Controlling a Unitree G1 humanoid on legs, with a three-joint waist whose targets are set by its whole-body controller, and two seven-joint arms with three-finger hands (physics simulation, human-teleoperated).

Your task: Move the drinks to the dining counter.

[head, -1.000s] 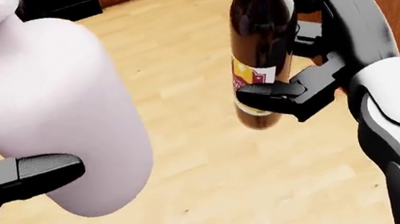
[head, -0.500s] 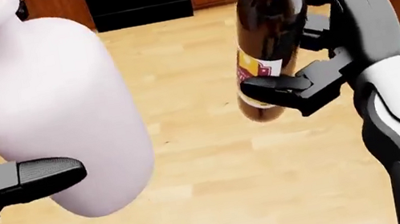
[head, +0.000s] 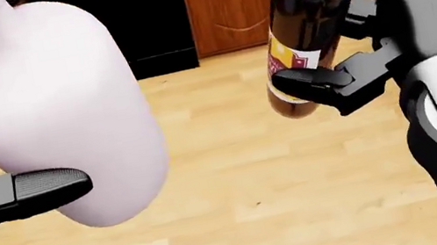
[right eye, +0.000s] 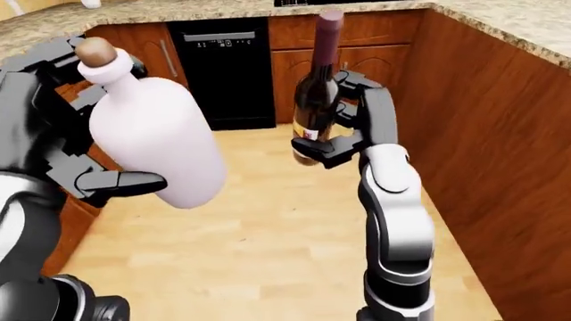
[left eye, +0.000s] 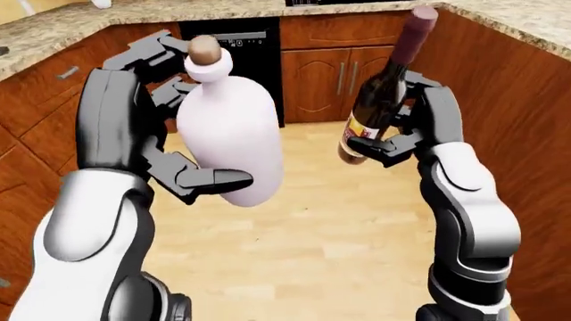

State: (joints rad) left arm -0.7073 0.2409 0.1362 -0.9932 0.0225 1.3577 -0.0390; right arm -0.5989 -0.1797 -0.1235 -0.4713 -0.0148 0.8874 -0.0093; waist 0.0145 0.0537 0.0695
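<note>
The left hand (left eye: 147, 117) has its fingers closed around the white bottle (left eye: 230, 140), cork up, leaning slightly left. The right hand (left eye: 415, 127) grips the dark wine bottle (left eye: 379, 100), neck tilted up-right, above the wooden floor (left eye: 312, 234)

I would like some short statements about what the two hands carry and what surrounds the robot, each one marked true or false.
1. The left hand holds a white bottle with a cork. True.
2. The right hand is empty. False: its fingers close round a dark wine bottle.
3. Both bottles stand on a counter. False: they are held above the wooden floor.
4. A black dishwasher sits among the wooden cabinets. True.
5. The wine bottle has a dark red top. True.
</note>
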